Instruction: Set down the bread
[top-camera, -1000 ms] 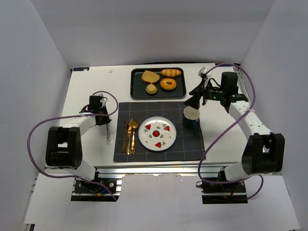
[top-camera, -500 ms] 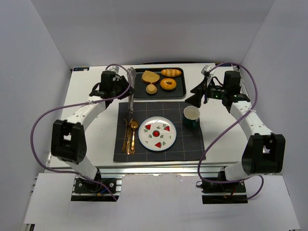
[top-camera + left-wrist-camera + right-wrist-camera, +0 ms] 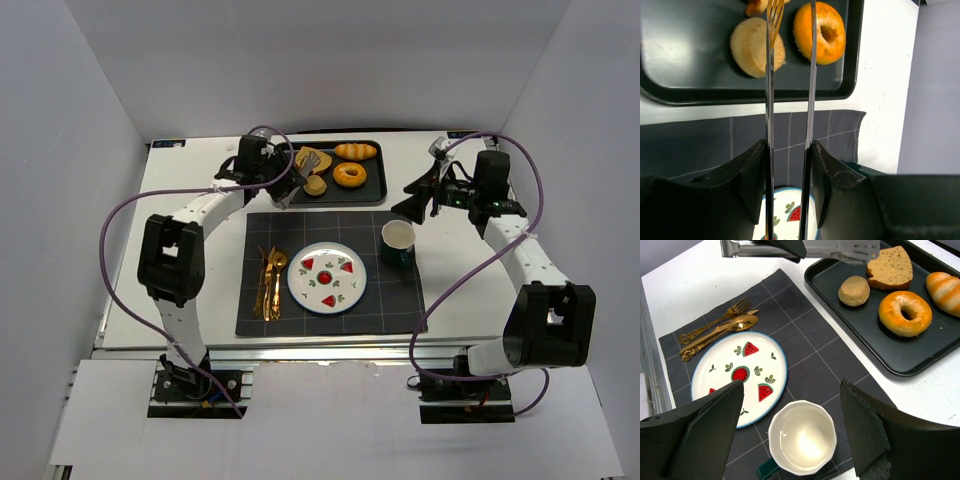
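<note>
Jaws of the left gripper (image 3: pixel 788 150) clamp metal tongs (image 3: pixel 811 75), whose arms stay slightly apart; the tips reach over the round bun (image 3: pixel 752 54) in the black tray (image 3: pixel 690 95). Right gripper (image 3: pixel 790 390) jaws stand wide apart, empty, above the cup (image 3: pixel 802 442). Bread slice (image 3: pixel 891 267) lies in the tray, upper left.

Table (image 3: pixel 180 170) bears a black tray (image 3: pixel 365 192) and placemat (image 3: pixel 400 300).
</note>
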